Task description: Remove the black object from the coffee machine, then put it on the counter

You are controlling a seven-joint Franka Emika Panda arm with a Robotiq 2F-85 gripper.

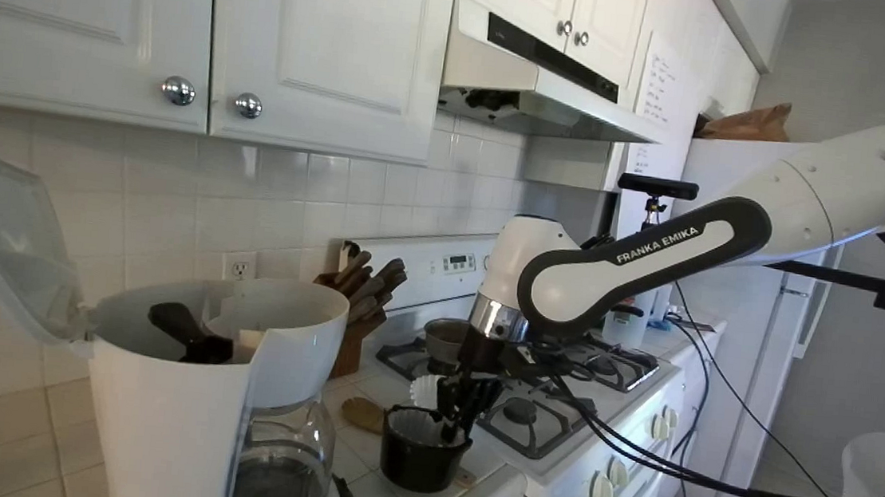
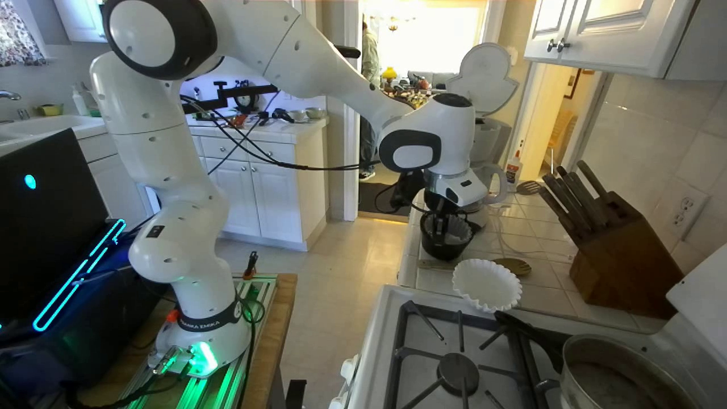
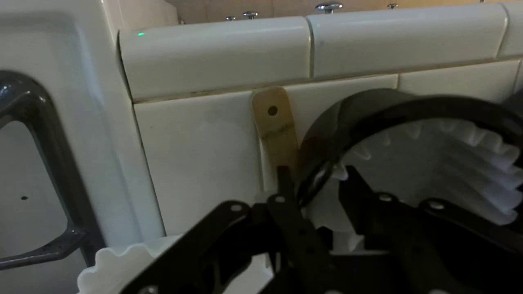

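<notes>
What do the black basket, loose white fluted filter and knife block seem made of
Black basket: probably plastic, glossy, with highlights along its rim. Loose filter: likely paper, matte, thin and crimped. Knife block: seemingly wood, brown with a slight sheen.

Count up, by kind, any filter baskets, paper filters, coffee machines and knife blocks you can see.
Black filter basket: 1
Lining paper filter and loose paper filter: 2, unless stacked
Coffee machine: 1
Knife block: 1
Total: 5
</notes>
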